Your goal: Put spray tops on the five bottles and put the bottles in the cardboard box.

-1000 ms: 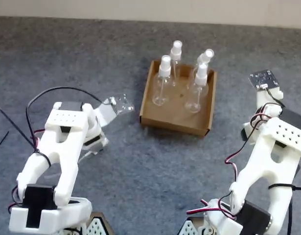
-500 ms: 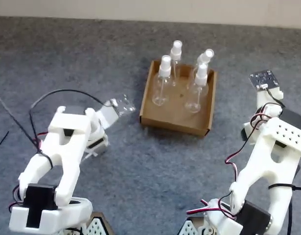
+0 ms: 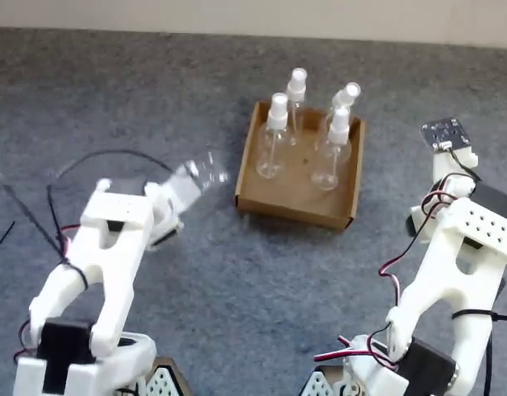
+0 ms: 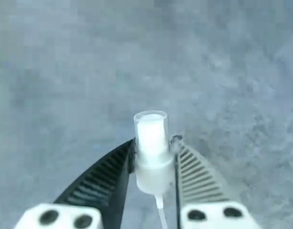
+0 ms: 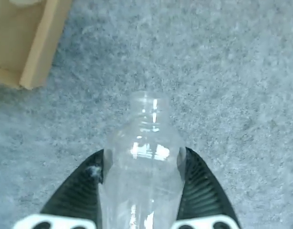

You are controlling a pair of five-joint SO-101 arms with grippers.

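Observation:
The cardboard box (image 3: 291, 209) sits at the middle back of the grey carpet, with several clear bottles (image 3: 270, 147) standing in it, each wearing a white spray top. My left gripper (image 3: 194, 176) hangs just left of the box above the carpet. It is shut on a white spray top (image 4: 150, 135) whose thin tube points back toward the wrist. My right gripper (image 5: 142, 157) is shut on a clear bottle (image 5: 144, 143) with a bare, uncapped neck. A corner of the box (image 5: 35, 47) lies a short way beyond that bottle.
Grey carpet (image 3: 237, 272) covers the whole table. Black cables (image 3: 88, 157) loop around the left arm, and red and black wires (image 3: 418, 223) run along the right arm (image 3: 459, 247). Open carpet lies in front of the box between the arms.
The left arm has shifted a little, and its gripper has closed on the spray top. The right arm has kept still.

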